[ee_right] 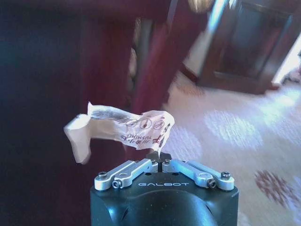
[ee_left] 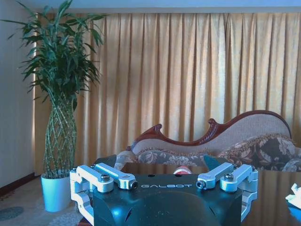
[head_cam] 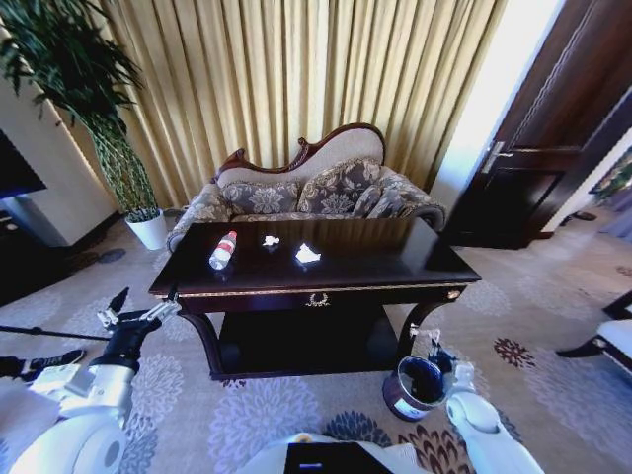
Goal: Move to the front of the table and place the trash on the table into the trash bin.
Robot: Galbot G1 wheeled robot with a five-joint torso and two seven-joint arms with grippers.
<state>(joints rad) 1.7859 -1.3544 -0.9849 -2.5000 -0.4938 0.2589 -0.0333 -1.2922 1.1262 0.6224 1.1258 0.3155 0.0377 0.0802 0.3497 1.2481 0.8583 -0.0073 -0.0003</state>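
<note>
On the glossy dark table [head_cam: 395, 265] we see a clear bottle [head_cam: 223, 250] and two crumpled wads [head_cam: 307, 255], while our right gripper [ee_right: 160, 157], fingers pinched on a creased printed wrapper [ee_right: 124, 129], hangs beside the round bin [head_cam: 415, 387] and our left gripper [ee_left: 164, 182] waits spread apart at the table's near-left corner.

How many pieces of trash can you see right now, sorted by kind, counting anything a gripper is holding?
Plastic bottle, lying on the table: 1
White paper wads on the table: 2
Crumpled printed wrapper, pinched in the right gripper near the trash bin: 1
Total: 4
</note>
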